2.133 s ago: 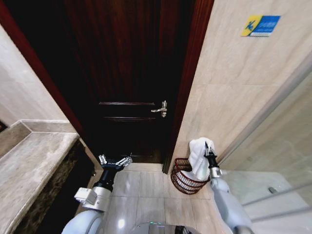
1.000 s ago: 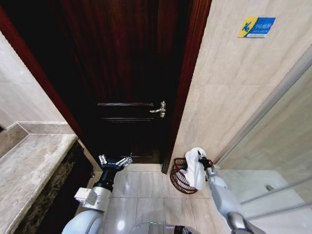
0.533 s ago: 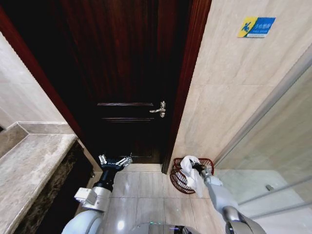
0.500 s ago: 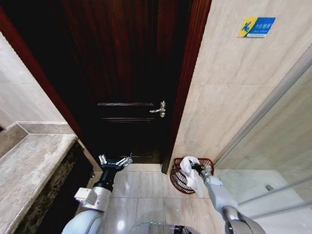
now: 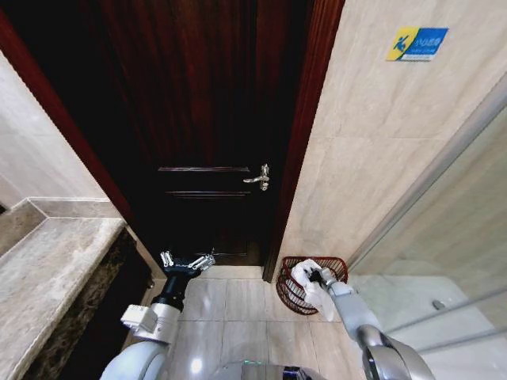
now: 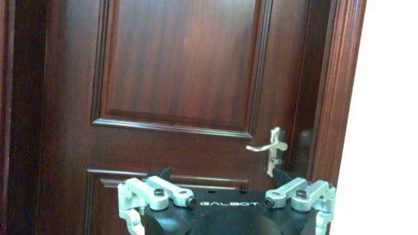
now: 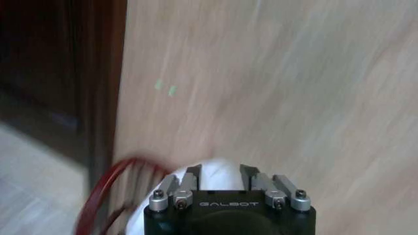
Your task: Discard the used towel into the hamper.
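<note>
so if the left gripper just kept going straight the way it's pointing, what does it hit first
Most likely the dark wooden door. The left gripper is open and empty and faces the door's panels squarely, with the lever handle a little to one side. Nothing shows between them, though the gap is hard to judge.

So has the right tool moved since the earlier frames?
Yes. The right tool, shut on the towel, has dropped from above the hamper to its rim.

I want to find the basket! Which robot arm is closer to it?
The right one. The right tool holds the white towel at the hamper rim. The left tool hangs open, apart from it, before the door.
</note>
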